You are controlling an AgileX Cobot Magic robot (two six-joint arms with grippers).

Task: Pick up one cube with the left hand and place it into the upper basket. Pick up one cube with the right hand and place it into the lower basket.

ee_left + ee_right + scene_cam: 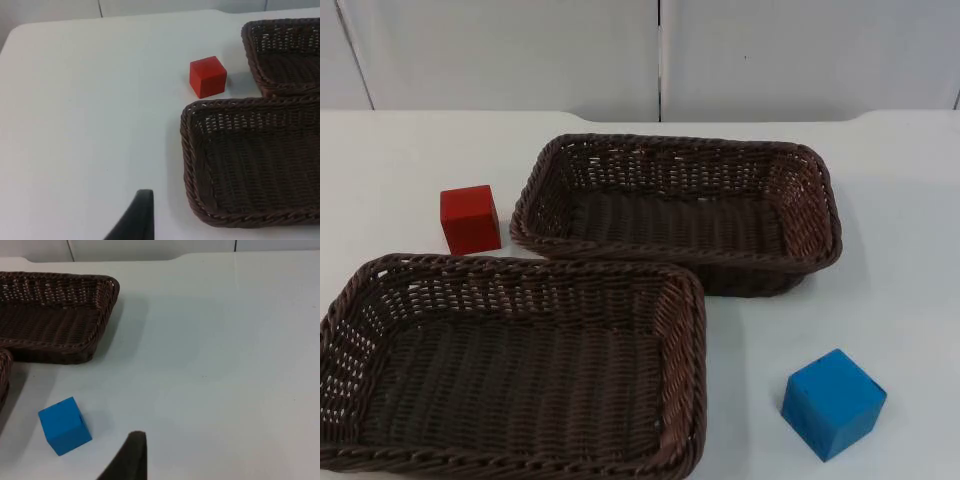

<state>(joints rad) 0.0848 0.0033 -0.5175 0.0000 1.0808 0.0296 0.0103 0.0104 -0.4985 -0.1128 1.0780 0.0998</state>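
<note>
Two wicker baskets, upper [680, 205] and lower [510, 365], hold nothing on white table [910, 260] below grey partition [500, 55]; my grippers' finger state: cannot tell.

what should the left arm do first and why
Probably bring the left gripper down over the red cube. It sits untouched on the white table left of the upper brown wicker basket, and both that and the lower wicker basket hold nothing.

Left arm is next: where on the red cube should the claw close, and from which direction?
Probably from straight above, closing on two opposite vertical faces of the red cube. It sits flat on the white table, slightly rotated, so align the fingers to its faces. The upper basket and lower basket stand close by, making a sideways approach tight.
</note>
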